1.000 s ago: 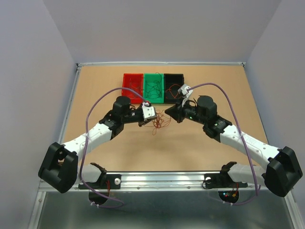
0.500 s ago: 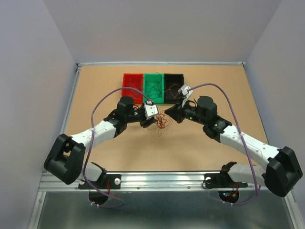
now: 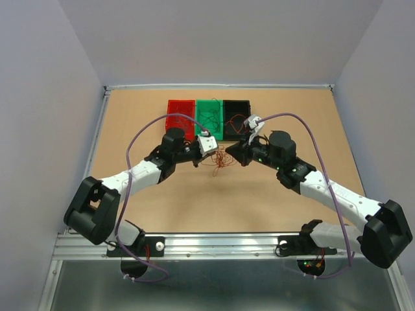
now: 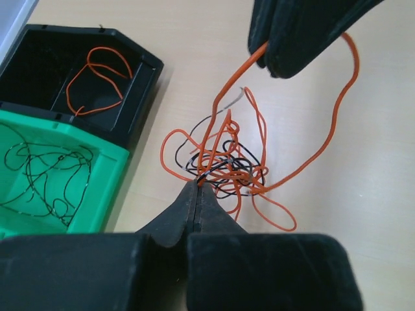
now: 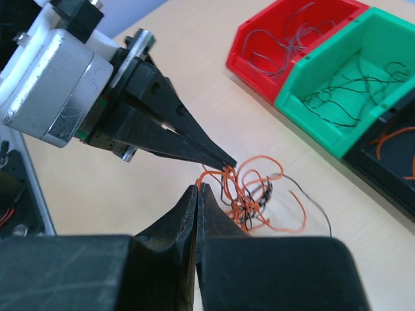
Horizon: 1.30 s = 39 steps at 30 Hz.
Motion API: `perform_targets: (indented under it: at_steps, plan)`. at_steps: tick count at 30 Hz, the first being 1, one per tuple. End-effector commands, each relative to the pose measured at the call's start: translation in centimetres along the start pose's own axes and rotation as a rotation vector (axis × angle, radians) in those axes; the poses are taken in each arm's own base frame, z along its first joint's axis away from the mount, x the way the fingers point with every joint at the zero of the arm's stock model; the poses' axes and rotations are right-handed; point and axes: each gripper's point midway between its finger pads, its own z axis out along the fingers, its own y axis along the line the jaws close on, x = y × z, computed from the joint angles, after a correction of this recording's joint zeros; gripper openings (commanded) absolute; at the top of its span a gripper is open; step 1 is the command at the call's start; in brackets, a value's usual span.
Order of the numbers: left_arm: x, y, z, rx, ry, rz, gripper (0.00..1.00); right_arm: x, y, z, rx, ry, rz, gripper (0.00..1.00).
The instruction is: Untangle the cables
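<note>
**Spotter:** Talk me through it. Where are the cables (image 4: pixel 224 165)?

**Operator:** Seen against the table (image 3: pixel 162 194), just on my side of the green bin (image 4: pixel 111 193) and the black bin (image 4: pixel 141 89). It's a small curly clump, mostly orange with dark strands through the middle, and it's right between my two arms.

**Spotter:** And the left gripper (image 4: pixel 196 188)?

**Operator:** Fingers pressed flat together, no gap on its wrist camera. The tips are at the near edge of the clump, with orange and dark strands coming out right at the point, so I've got wire pinched there.

**Spotter:** Right side?

**Operator:** The right gripper (image 5: pixel 196 188) is squeezed together too. From the left wrist view I can see an orange strand running up into its tips. A big orange loop arcs off from there and back down toward the knot. Both sets of tips are close beside each other at the clump.

**Spotter:** Is the knot off the surface?

**Operator:** I can't tell. Loose loops show against the wood, but the knot itself I can't call.

**Spotter:** Bins?

**Operator:** The red bin (image 5: pixel 253 74) holds greyish strands, the green one dark strands, and the black one an orange loop. All three stand side by side.
</note>
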Motion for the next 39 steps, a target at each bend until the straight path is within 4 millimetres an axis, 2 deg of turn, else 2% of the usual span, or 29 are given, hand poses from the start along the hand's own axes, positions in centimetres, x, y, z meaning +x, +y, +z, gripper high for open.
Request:
perform_targets:
  at_steps: [1,5,8,11,12,15,19,20,22,25,26,32,34,39]
  plan:
    - [-2.5,3.5,-1.2,-0.193,-0.041,0.042,0.0,-1.7,-2.8,-1.4,0.197,-0.073,0.012,0.01]
    - [-2.4,4.2,-2.1,-0.255,-0.035,0.043,0.0,-1.7,-5.2,-3.6,0.371,-0.095,0.04,0.01]
    - [-2.8,4.6,-2.4,-0.276,-0.038,0.041,0.0,-1.8,-4.9,-4.5,0.379,-0.104,0.036,0.01]
    - [-3.0,4.6,-2.6,-0.28,-0.039,0.042,0.0,-0.7,-5.2,-4.7,0.391,-0.058,0.027,0.01]
    - [-2.9,4.5,-2.6,-0.278,-0.038,0.039,0.0,-0.3,-5.3,-4.6,0.39,-0.036,0.015,0.1]
    - [-3.8,4.2,-3.1,-0.264,-0.058,0.056,0.0,0.9,-5.4,-3.9,0.37,0.016,-0.005,0.24]
    - [-5.3,2.7,-3.8,-0.2,-0.094,0.076,0.0,1.3,-3.4,-2.5,0.222,0.055,-0.054,0.55]
    - [-5.5,2.5,-3.9,-0.191,-0.1,0.078,0.0,1.3,-3.0,-2.1,0.188,0.06,-0.065,0.57]
    - [-5.9,1.7,-4.1,-0.152,-0.104,0.077,0.0,1.7,-1.7,-1.3,0.091,0.071,-0.091,0.58]
    - [-5.9,1.5,-4.1,-0.134,-0.097,0.064,0.0,1.9,-0.3,-0.1,-0.018,0.074,-0.105,0.4]
    - [-5.9,1.6,-4.0,-0.137,-0.093,0.056,0.0,1.9,-0.1,0.2,-0.038,0.073,-0.103,0.38]
    - [-5.4,2.8,-3.5,-0.177,-0.054,0.005,0.0,0.8,1.4,2.3,-0.149,0.026,-0.066,0.36]
    - [-5.2,3.0,-3.5,-0.19,-0.044,-0.011,0.0,0.0,1.8,2.6,-0.171,-0.007,-0.061,0.36]
    - [-4.6,3.7,-3.1,-0.21,-0.016,-0.034,0.0,-0.4,1.9,3.3,-0.187,-0.024,-0.041,0.36]
